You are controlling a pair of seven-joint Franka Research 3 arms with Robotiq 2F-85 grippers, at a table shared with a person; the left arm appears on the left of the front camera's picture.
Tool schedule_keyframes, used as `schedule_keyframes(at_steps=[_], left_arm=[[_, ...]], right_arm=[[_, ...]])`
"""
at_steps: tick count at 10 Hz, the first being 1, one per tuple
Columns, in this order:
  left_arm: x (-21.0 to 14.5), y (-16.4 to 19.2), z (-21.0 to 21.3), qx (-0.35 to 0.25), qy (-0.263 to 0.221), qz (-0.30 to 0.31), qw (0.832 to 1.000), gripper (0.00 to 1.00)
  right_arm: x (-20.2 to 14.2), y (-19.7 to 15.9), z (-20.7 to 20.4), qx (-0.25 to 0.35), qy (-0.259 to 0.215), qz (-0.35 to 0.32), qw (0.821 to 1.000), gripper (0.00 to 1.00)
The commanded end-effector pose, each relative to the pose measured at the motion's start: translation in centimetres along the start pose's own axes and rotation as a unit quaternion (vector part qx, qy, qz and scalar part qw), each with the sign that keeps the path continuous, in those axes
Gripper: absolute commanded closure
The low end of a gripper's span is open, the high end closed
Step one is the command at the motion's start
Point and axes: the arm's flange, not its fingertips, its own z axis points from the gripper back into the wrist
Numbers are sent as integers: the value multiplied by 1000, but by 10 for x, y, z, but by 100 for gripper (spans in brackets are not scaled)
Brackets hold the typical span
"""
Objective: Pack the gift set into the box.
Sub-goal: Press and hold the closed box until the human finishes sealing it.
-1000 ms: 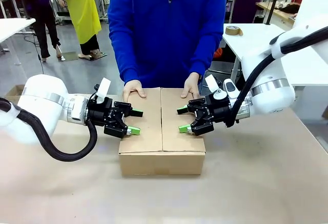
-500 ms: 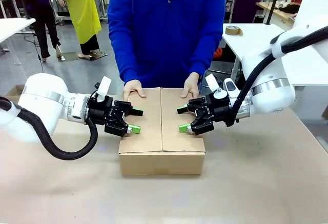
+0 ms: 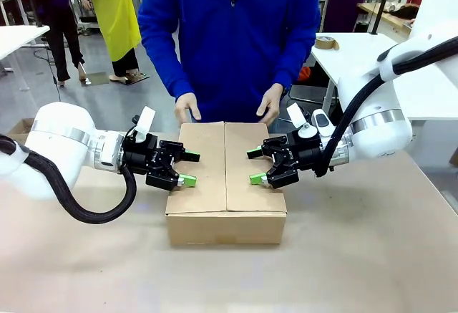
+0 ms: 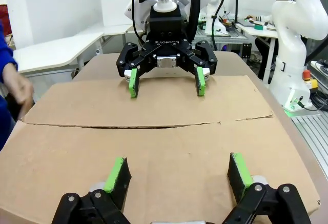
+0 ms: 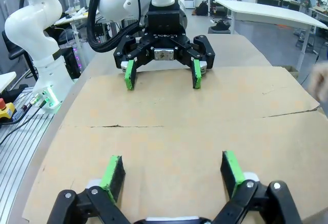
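Change: the person's hands, one (image 3: 187,105) and the other (image 3: 272,103), have lifted off the far edge of the large plain brown corrugated cardboard box (image 3: 225,227) and now hang just above and behind it. Both pincers sit as they did before.
Worktop: the pale brown worktop (image 3: 358,256) carries the box at its middle, with the long front face toward the camera.
Flaps: the two top flaps lie flat and meet along a centre seam (image 3: 225,177), so the box is shut on top.
Gift set: if it is in the box, the shut flaps hide it. I judge it is already packed, but I cannot confirm that.
Left pincer: the black left pincer (image 3: 189,169) is spread wide and grips nothing, low over its flap. In the left wrist view its green pads (image 4: 119,175) stand well apart above the cardboard. I cannot tell whether they touch it.
Right pincer: the black right pincer (image 3: 255,166) mirrors it over the other flap, also spread and empty.
Reason: the two pincers face each other across the seam, one to a flap. They are probably keeping the flaps down now that the hands are off, ready for sealing.
Far: a brown tape roll (image 3: 326,42) lies on a white side table (image 3: 358,59), well apart from the box.
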Motion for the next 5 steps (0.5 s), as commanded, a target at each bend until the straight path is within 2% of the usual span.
schedule_keyframes(at_steps=[1,5], left_arm=[[-3,-2,0,0,1,-3,1000,0],[-3,-2,0,0,1,-3,1000,0]], right_arm=[[-2,1,-1,0,4,-1,1000,0],[-2,1,-1,0,4,-1,1000,0]])
